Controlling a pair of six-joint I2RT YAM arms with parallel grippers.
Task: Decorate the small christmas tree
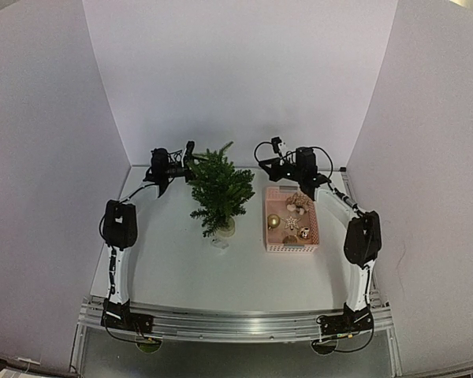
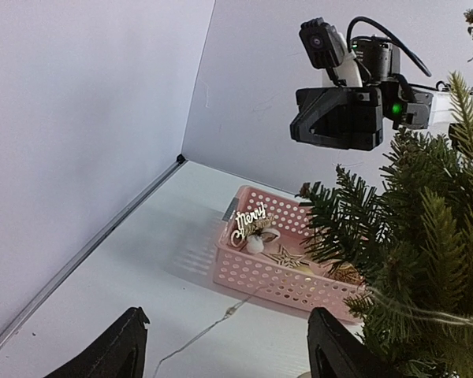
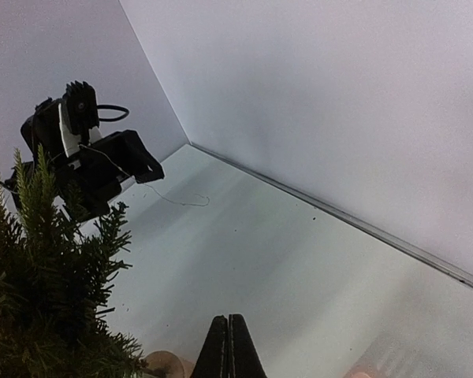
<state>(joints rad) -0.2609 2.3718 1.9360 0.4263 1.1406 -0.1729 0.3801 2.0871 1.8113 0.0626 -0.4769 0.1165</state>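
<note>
Overhead, the small christmas tree [image 1: 219, 189] stands between both arms on the table [image 1: 173, 268]. Left gripper [image 2: 229, 350]: jaws spread, nothing between them, tree branches crowding their right side and partly masking the pink basket [image 2: 276, 276] ahead. A gold ornament [image 2: 250, 220] inside reads "Merry". Right gripper [image 3: 229, 346]: jaws pressed together, tree to their left. Only the wrist views reveal a thin wire [image 3: 181, 201].

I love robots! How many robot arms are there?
2. The left arm curves up the table's left side, ending beside the small christmas tree. The right arm curves up the right side, ending beyond the pink basket. None look hidden.
</note>
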